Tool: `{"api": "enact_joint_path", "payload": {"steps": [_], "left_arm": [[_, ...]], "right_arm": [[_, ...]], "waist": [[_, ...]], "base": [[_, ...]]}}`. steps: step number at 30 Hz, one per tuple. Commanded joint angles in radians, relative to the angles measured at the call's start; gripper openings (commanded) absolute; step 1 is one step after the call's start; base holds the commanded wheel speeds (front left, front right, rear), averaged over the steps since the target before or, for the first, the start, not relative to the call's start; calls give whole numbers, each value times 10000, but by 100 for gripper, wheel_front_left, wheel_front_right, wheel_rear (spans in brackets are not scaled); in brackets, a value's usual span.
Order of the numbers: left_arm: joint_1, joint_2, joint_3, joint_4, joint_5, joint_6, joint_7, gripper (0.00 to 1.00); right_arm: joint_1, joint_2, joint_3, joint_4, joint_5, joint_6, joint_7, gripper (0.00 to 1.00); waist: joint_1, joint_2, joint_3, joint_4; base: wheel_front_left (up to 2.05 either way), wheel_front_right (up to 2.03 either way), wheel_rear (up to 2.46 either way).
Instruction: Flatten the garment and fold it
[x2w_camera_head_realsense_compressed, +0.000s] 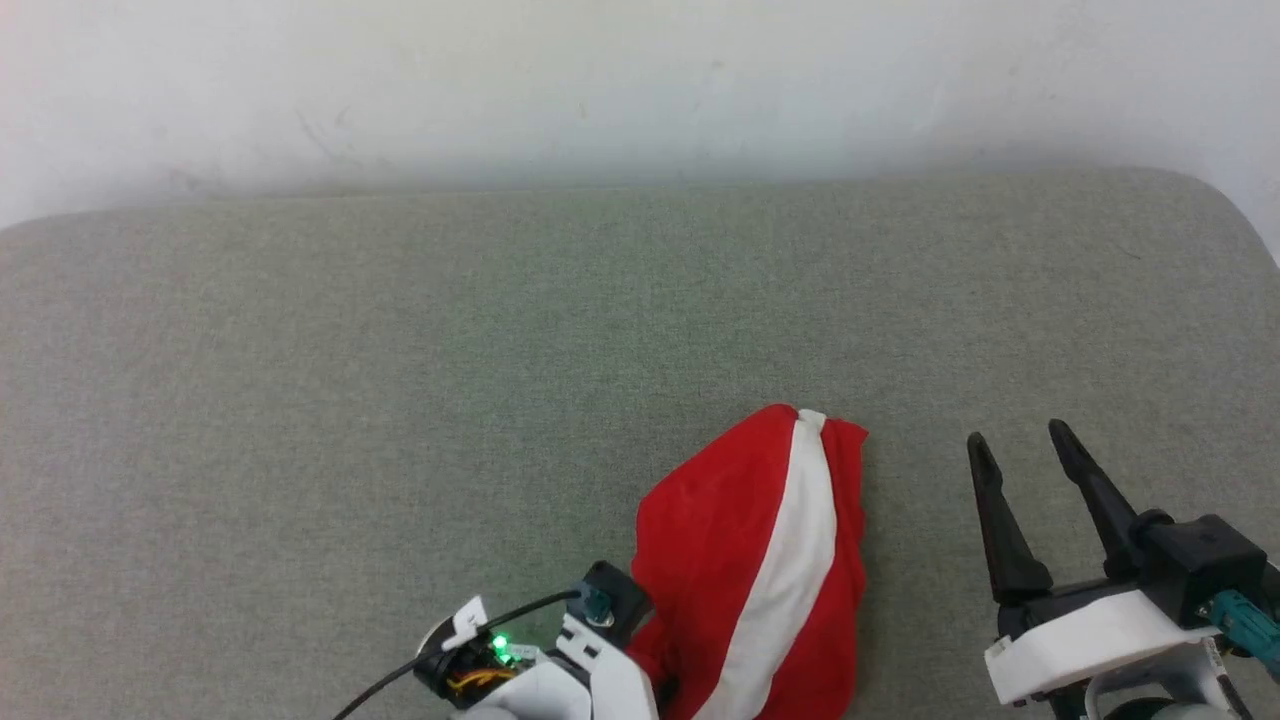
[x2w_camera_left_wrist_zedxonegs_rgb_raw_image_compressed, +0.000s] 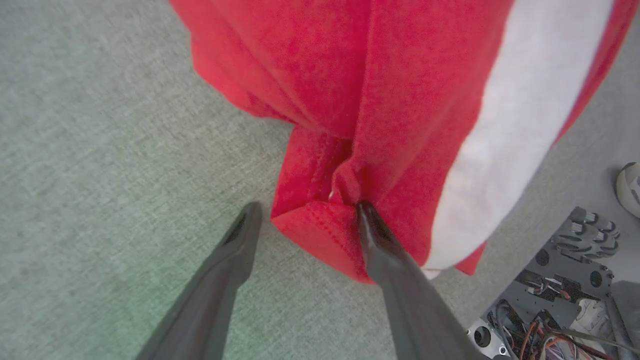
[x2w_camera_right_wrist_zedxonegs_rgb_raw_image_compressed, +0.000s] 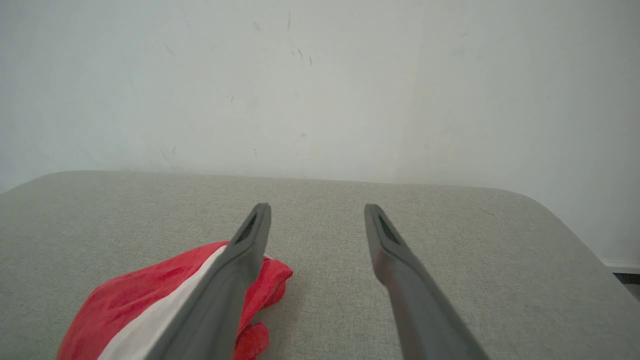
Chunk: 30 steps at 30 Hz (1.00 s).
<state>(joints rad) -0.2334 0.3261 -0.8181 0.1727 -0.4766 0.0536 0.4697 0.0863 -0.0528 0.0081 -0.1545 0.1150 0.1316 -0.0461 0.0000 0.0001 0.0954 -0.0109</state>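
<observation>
One garment (x2w_camera_head_realsense_compressed: 720, 560) (red, white stripe) bunched; left jaws touching it, spread.

A grey-green fabric-covered desk (x2w_camera_head_realsense_compressed: 400, 350) is stretching out beneath and ahead of my right pincer (x2w_camera_head_realsense_compressed: 1016, 434), its corner rounding off to that pincer's right; a scuffed white wall (x2w_camera_head_realsense_compressed: 640, 80) is rising beyond it.
</observation>
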Motion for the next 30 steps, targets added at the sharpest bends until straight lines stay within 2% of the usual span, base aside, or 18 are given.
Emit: {"api": "enact_joint_path", "payload": {"steps": [1, 4, 5, 6, 7, 11, 16, 20, 23, 26, 27, 28, 29, 30], "left_arm": [[-159, -31, -151, 245, 14, -116, 215, 100], [-298, -98, -469, 720, 21, -354, 700, 100], [-308, -108, -570, 828, 0, -458, 828, 46], [-302, -104, -659, 917, -32, -555, 953, 9], [-289, -95, -708, 965, -77, -630, 1027, 0], [-331, 116, -330, 735, -182, -437, 649, 0], [-463, 857, 1020, -232, -482, 493, 169, 0], [-300, 1852, 2102, -773, -814, 1144, 291, 0], [3, 2306, 2804, -675, -1269, 1505, 343, 0], [296, 2338, 3367, -122, -1738, 1757, 74, 0], [390, 2278, 3492, 100, -1866, 1803, -59, 17], [488, 2156, 3621, 304, -2075, 1795, -179, 44], [551, 2076, 3723, 472, -2185, 1783, -357, 100], [595, 1993, 3813, 597, -2236, 1806, -579, 100]], "right_arm": [[-134, 26, 30, 7, 59, -9, -43, 100], [-183, 26, 36, 66, 91, -9, -54, 100], [-193, 26, 35, 82, 100, -9, -61, 100], [-196, 26, 31, 100, 106, -9, -68, 100], [-191, 26, 24, 121, 113, -9, -76, 100], [-150, 26, -24, 180, 159, -9, -93, 100], [-65, 26, -168, 179, 164, -9, -85, 100], [-86, 26, -129, 182, 145, -9, -40, 100], [-158, 26, -56, 172, 127, -9, -21, 100], [-214, 26, -2, 173, 98, -9, -15, 100], [-236, 26, 12, 188, 101, -9, -15, 100], [-249, 26, 11, 208, 104, -9, -13, 100], [-260, 26, 5, 230, 105, -9, -9, 100], [-261, 26, -14, 248, 101, -9, -7, 100]], "waist": [[0, -1, 84, -89], [0, -1, 94, -159], [0, -1, 92, -178], [0, -1, 83, -190], [0, -1, 70, -198], [0, -1, -15, -174], [0, -1, -116, 20], [0, -1, -121, 99], [0, -1, -66, 71], [0, -1, 25, -12], [0, -1, 47, -57], [0, -1, 65, -93], [0, -1, 79, -133], [0, -1, 80, -158]], "base": [[0, 0, 0], [0, 0, 0], [0, 0, 0], [0, 0, 0], [0, 0, 0], [0, 0, 0], [0, 0, 0], [0, 0, 0], [0, 0, 0], [0, 0, 0], [0, 0, 0], [0, 0, 0], [0, 0, 0], [0, 0, 0]]}}
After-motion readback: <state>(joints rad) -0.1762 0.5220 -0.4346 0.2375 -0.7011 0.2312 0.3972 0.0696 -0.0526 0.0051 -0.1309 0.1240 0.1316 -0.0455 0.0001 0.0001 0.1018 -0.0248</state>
